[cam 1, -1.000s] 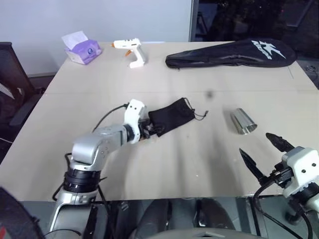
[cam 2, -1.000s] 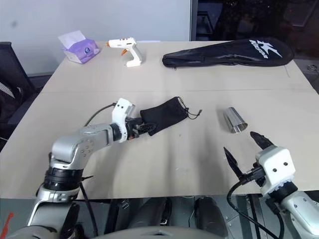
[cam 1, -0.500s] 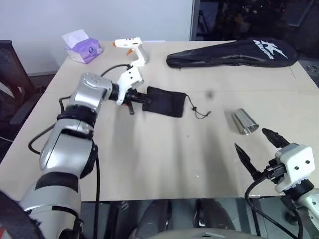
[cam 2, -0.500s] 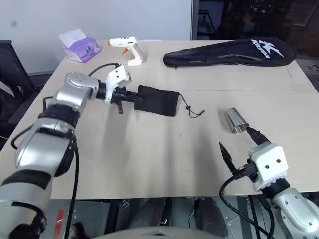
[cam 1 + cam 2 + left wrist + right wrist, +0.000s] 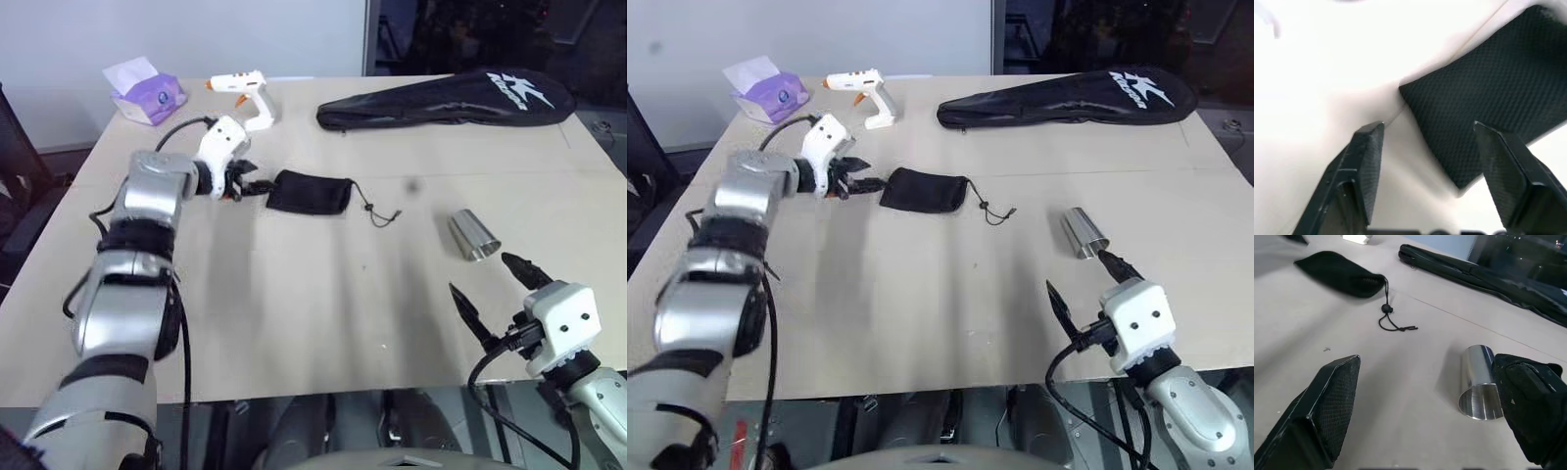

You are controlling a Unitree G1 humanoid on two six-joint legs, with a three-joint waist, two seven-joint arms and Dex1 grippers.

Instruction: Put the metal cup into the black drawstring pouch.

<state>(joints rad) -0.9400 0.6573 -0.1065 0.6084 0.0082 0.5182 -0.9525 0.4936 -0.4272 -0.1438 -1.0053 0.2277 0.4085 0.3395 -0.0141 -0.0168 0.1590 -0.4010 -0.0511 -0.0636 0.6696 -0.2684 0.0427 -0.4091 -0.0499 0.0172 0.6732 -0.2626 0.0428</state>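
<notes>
Dragged the pouch (image 5: 310, 192) up the table (image 5: 323, 294), then let go. Left gripper (image 5: 860, 182) now open and empty, just beside the pouch's closed end. Pouch lies flat, cords toward the cup (image 5: 473, 236). Cup on its side, well apart from the pouch, near the right gripper (image 5: 493, 292), wide open, holding nothing. Cup not yet picked up.

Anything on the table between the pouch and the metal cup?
Only the black drawstring pouch's own cord with its knot; beyond that, bare tabletop up to the metal cup, seen in the left eye view.
</notes>
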